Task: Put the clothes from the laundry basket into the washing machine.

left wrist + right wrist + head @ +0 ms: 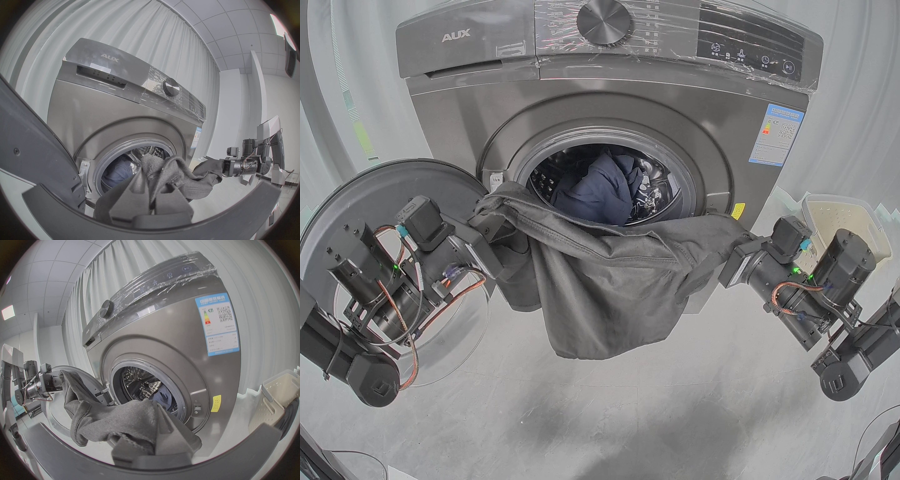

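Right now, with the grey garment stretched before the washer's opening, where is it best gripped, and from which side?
At the two ends of its top edge, one from each side, where the left gripper and right gripper hold it. The grey garment hangs as a wide limp sheet, bulk sagging below; end grips likely keep it spread before the washing machine opening.

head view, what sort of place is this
Probably a laundry corner staged in a lab: a front-loading washing machine, a laundry basket beside it, and curtains under a tiled office ceiling.
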